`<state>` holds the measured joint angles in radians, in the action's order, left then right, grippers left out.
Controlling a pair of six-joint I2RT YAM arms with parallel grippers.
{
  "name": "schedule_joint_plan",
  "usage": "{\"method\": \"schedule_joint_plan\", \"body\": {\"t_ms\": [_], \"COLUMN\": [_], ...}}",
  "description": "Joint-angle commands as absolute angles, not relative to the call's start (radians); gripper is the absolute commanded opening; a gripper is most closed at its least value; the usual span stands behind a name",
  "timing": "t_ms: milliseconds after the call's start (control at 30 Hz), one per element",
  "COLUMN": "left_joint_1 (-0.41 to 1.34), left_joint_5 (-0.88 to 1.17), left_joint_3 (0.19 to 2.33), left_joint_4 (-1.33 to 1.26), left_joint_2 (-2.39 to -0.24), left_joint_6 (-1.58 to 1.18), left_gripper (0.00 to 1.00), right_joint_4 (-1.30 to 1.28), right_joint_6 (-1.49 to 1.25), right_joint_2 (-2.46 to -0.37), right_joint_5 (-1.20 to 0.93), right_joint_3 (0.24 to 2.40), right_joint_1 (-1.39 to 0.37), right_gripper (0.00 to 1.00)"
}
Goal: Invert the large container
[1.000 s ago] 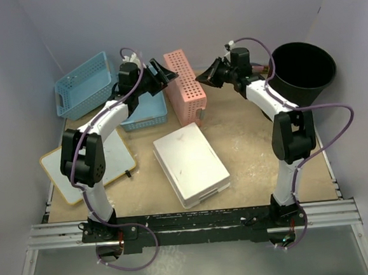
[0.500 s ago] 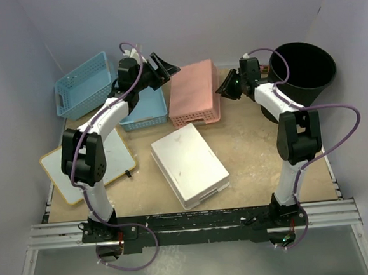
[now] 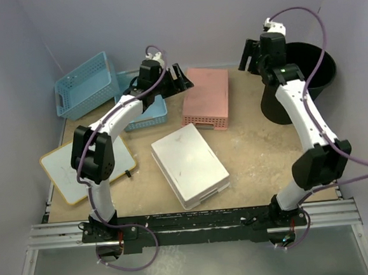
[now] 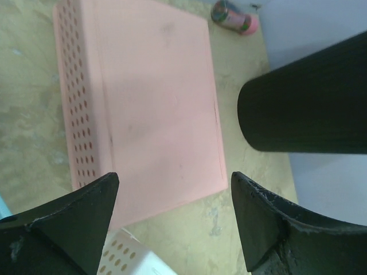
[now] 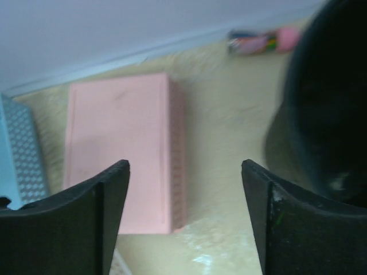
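Note:
The large container is the black bucket at the back right; a pink perforated basket [image 3: 206, 97] is lying bottom up on the table at the back centre, its flat base facing up [image 4: 155, 103] [image 5: 117, 149]. My left gripper [image 3: 184, 79] hovers at its left edge, open, with nothing between the fingers [image 4: 175, 176]. My right gripper [image 3: 249, 56] is raised near the back wall, to the right of the basket, also open and empty [image 5: 184, 163]. Neither gripper touches the basket.
The black bucket [image 3: 303, 71] stands at the back right, close to the right arm. A white basket [image 3: 189, 166] lies upside down in the middle. Two blue baskets [image 3: 84, 85] [image 3: 145, 112] and a whiteboard [image 3: 87, 164] sit on the left. A small colourful object [image 5: 261, 41] lies by the back wall.
The pink basket went from standing on edge between both grippers to lying bottom up. The right gripper opened and drew up and back; the left gripper shifted right.

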<state>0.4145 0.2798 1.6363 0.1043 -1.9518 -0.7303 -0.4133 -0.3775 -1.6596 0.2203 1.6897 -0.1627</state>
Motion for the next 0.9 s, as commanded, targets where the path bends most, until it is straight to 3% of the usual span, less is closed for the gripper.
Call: {"method": "schedule_joint_plan", "body": {"t_ms": [0, 100, 200, 300, 600, 867], "left_joint_1": [0.459, 0.463, 0.463, 0.463, 0.463, 0.462], "left_joint_5": [0.222, 0.244, 0.253, 0.253, 0.239, 0.239], "left_joint_3": [1.652, 1.630, 1.614, 1.593, 1.537, 1.529], "left_joint_4": [0.137, 0.118, 0.123, 0.129, 0.144, 0.137], "left_joint_2": [-1.876, -1.871, -1.873, -1.861, -1.821, -1.810], "left_joint_6": [-0.634, -0.646, -0.649, -0.646, -0.626, -0.625], "left_gripper": [0.77, 0.77, 0.77, 0.77, 0.77, 0.77], "right_joint_4": [-0.481, -0.486, -0.582, -0.630, -0.682, -0.670], "right_joint_6": [-0.165, -0.082, -0.040, -0.016, -0.019, -0.051], "right_joint_2": [-1.559, -1.582, -1.677, -1.741, -1.840, -1.778], "right_joint_5": [0.509, 0.549, 0.549, 0.542, 0.517, 0.447], "right_joint_3": [1.725, 1.744, 1.844, 1.911, 1.981, 2.003], "right_joint_1": [-0.163, -0.161, -0.158, -0.157, -0.124, -0.124], "right_gripper": [0.86, 0.99, 0.99, 0.92, 0.57, 0.01]}}
